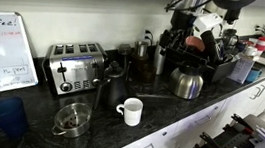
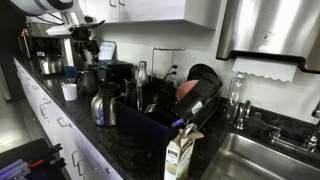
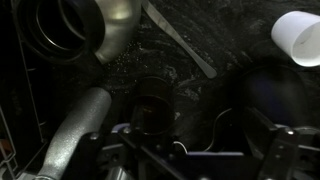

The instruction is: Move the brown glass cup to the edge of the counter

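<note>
The brown glass cup (image 3: 153, 105) shows in the wrist view as a dark round tumbler standing upright on the black speckled counter (image 3: 200, 70). My gripper (image 3: 198, 140) hangs above it, open and empty, with the cup under its left side and nothing between the fingers. In both exterior views the gripper (image 1: 177, 34) (image 2: 80, 42) is raised above the counter (image 1: 168, 113) near the back wall. I can pick out the cup in the first exterior view.
A white mug (image 1: 129, 110) (image 3: 300, 38), a steel kettle (image 1: 186, 83) (image 3: 115, 30) and a spoon (image 3: 180, 40) lie toward the front edge. A toaster (image 1: 76, 68), a dish rack (image 2: 175, 105), a steel bottle (image 2: 140, 80) and a carton (image 2: 180, 155) stand around.
</note>
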